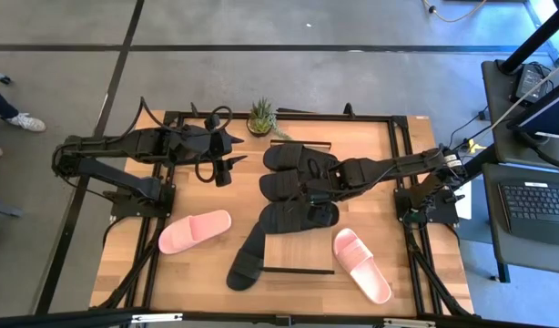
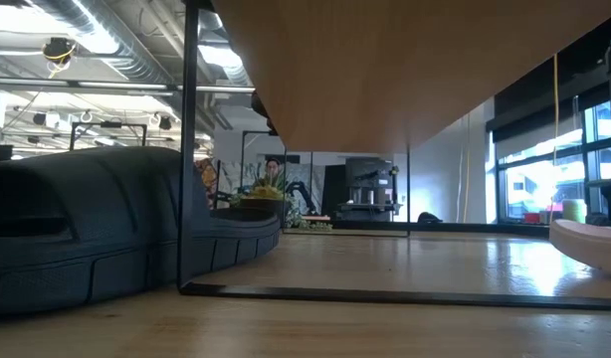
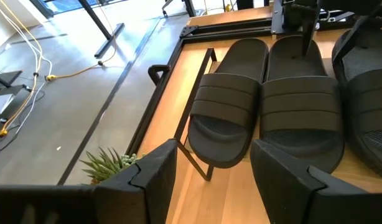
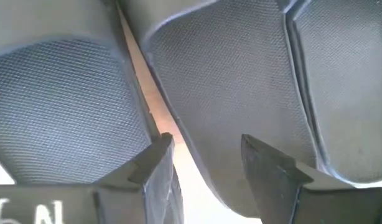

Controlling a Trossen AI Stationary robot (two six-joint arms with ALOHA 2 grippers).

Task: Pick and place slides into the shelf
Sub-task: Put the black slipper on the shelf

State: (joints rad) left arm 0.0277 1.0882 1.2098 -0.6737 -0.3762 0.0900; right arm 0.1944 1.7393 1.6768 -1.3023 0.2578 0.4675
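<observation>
Three black slides sit on the shelf; three slides are left on the tabletop.

Three matte black foam slides [image 1: 298,187] sit side by side on the low wood-grain shelf [image 1: 302,251] at the middle of the pale wooden tabletop [image 1: 416,264]. The right gripper [image 1: 314,187] hovers directly over them, fingers [image 4: 275,171] apart and holding nothing. The left gripper [image 1: 227,171] waits far-left, fingers [image 3: 150,171] open. Still to place: a fourth black slide [image 1: 247,257] lying at the shelf's near-left edge, one light pink slide [image 1: 195,230] on the left and another [image 1: 361,264] near-right.
</observation>
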